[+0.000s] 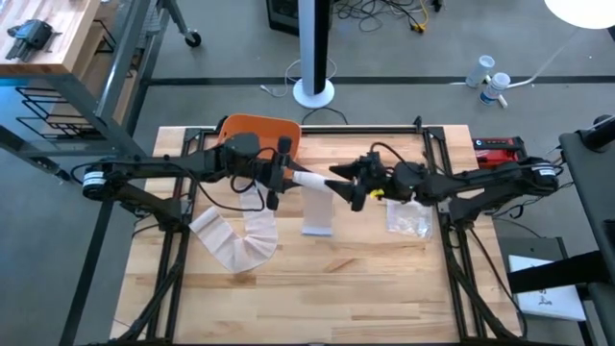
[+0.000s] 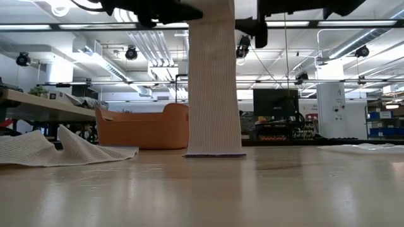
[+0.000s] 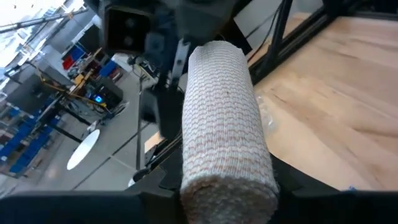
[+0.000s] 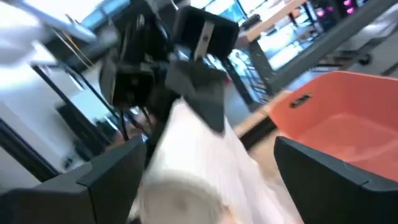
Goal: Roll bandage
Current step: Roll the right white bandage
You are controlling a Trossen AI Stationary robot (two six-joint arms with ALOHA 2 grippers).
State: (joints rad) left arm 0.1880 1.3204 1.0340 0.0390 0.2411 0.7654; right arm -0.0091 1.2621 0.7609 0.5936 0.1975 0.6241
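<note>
- The white ribbed elastic bandage roll is held above the middle of the light wooden table, between the two arms.
- From the roll a loose strip hangs straight down; its end rests on the tabletop.
- The left gripper pinches one end of the roll; in the left wrist view the roll sits tight between its dark fingers.
- The right gripper meets the roll's other end; its fingers flank the roll in the right wrist view, but whether they press on it I cannot tell.
- A second, crumpled white bandage lies on the table's left part.
- An orange plastic tub stands at the far edge.
- A clear plastic wrapper lies under the right arm.
</note>
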